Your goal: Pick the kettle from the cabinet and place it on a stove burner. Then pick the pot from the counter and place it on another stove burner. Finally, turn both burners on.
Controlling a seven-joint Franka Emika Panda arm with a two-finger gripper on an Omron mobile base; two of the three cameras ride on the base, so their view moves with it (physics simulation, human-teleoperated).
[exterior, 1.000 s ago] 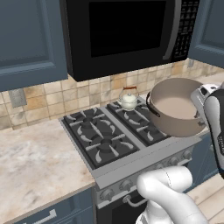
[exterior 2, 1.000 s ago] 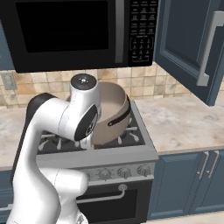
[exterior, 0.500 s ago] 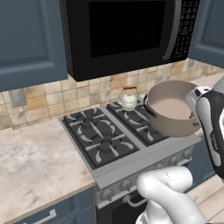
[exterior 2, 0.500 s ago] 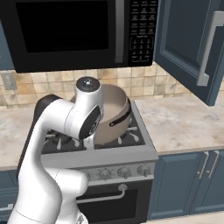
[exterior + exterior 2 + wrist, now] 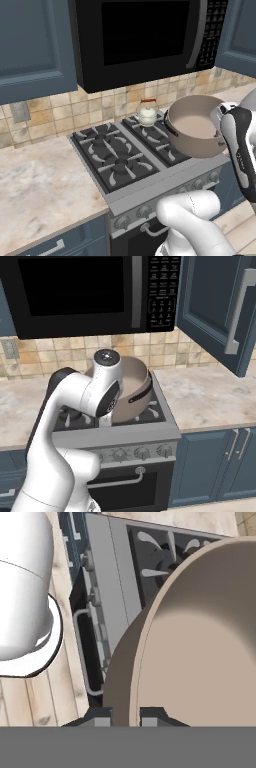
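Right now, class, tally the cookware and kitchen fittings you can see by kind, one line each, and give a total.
Kettle: 1
Pot: 1
Stove: 1
Microwave: 1
Open cabinet door: 1
Total: 5

pot point(image 5: 196, 131): smooth matt taupe metal, paler inside
kettle point(image 5: 147, 113): glossy cream enamel, wooden grip
stove point(image 5: 131, 151): black cast-iron grates, brushed silver knob panel
counter point(image 5: 37, 186): polished marbled stone
microwave point(image 5: 145, 37): glossy black
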